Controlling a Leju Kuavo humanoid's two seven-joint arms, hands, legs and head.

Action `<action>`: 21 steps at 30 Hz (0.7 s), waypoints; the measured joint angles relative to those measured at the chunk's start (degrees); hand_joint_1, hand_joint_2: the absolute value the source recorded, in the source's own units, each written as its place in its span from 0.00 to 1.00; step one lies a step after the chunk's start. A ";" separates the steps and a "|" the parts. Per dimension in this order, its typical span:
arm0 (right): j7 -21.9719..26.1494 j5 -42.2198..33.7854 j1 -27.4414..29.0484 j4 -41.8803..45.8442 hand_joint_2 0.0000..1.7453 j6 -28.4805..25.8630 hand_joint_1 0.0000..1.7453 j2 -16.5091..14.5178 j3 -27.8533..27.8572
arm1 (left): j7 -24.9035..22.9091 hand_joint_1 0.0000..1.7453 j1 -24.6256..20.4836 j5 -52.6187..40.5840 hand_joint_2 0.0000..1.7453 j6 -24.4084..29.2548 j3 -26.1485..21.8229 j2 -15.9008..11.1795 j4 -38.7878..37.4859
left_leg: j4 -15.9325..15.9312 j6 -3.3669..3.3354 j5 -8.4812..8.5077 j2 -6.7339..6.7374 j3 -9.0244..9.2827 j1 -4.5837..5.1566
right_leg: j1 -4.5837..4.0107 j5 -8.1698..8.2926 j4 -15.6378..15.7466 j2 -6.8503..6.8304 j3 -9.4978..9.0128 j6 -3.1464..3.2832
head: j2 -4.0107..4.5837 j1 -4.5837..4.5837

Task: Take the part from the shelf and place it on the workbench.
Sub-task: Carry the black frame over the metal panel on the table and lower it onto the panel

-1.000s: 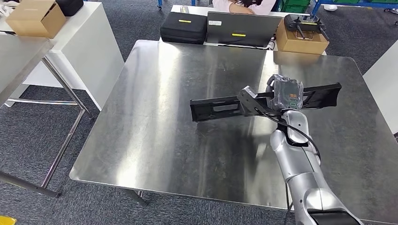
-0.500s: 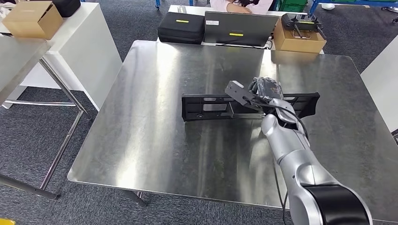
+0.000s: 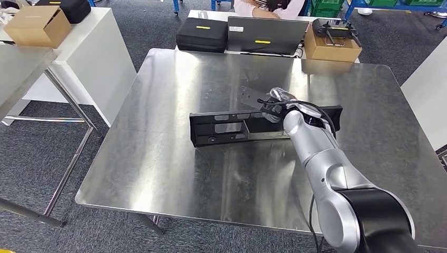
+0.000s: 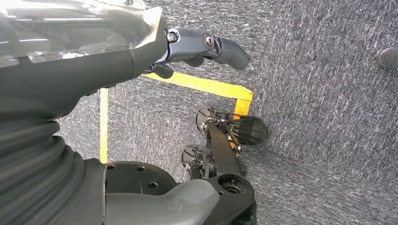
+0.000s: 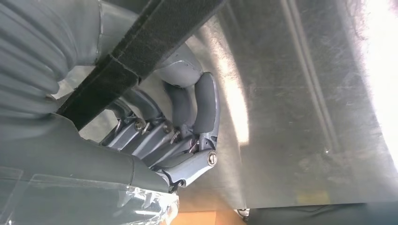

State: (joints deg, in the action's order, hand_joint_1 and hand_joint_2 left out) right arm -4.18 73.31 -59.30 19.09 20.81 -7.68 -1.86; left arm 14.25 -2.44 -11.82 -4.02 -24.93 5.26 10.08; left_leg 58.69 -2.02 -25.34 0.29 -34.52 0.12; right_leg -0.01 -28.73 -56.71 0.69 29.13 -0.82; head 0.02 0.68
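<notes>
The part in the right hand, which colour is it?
Black, clearest in the head view.

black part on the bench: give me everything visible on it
The black part is a long, flat, matte black bracket, plastic by its look, with rectangular cut-outs and small holes along it. It stretches across the middle of the steel workbench, roughly level, low over or on the top; contact cannot be told. The right hand grips it right of its middle, and the forearm hides part of that stretch. Its right end pokes out beyond the arm. In the right wrist view its edge crosses as a dark bar.
</notes>
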 joint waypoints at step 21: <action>0.62 1.13 0.08 -0.78 0.00 -1.40 0.00 0.40 -0.73 | -0.33 0.00 0.13 0.00 1.00 0.61 -0.41 0.23 0.00 | 0.00 0.00 0.00 0.04 0.24 0.00 | -0.01 0.00 0.01 0.01 -0.20 0.00 | 0.00 0.00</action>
State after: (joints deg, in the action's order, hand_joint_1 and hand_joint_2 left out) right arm -3.56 74.43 -59.22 18.32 19.41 -7.27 -2.59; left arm 13.92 -2.31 -11.82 -3.41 -25.34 5.49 10.08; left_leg 58.69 -2.02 -25.34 0.33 -34.28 0.12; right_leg -0.01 -28.73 -56.71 0.70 28.93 -0.82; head 0.02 0.68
